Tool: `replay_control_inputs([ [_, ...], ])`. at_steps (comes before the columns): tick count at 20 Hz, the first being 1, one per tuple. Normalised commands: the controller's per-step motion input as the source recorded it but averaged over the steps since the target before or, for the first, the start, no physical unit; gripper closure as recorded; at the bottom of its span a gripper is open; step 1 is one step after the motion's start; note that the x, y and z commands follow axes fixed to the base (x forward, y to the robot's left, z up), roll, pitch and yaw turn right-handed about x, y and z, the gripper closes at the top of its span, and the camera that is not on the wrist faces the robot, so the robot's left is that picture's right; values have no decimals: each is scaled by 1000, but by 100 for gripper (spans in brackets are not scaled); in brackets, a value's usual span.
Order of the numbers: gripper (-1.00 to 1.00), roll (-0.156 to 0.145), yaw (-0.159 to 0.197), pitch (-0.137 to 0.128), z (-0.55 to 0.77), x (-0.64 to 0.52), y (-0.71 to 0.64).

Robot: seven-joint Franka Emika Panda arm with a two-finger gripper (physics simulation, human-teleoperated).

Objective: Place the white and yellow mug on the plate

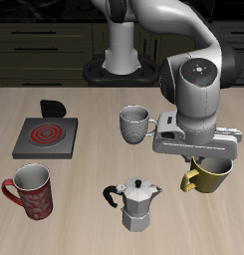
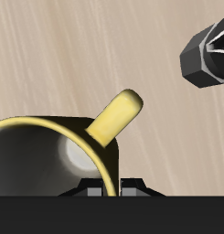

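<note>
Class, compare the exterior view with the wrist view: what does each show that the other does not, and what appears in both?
Only the exterior view shows the burner with a red spiral, the grey patterned mug, the red patterned mug and the arm's body above the gripper.

Only the wrist view shows the white and yellow mug up close, with its handle clearly visible.

Both show that mug, the moka pot and the wooden table. Neither shows the plate.

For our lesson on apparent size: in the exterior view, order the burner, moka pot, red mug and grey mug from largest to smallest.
1. burner
2. red mug and moka pot: look alike, unranked; both are nearest the camera
3. grey mug
</note>
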Motion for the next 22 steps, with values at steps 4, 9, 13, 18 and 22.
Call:
replay_control_inputs([
  [4, 100, 7, 56, -88, 358, -367, 102],
  [9, 100, 21, -13, -31, 101, -313, 116],
  [13, 100, 6, 16, -43, 130, -232, 86],
  [18, 100, -17, 5, -47, 152, -323, 58],
  [22, 100, -17, 23, -46, 56, -308, 75],
])
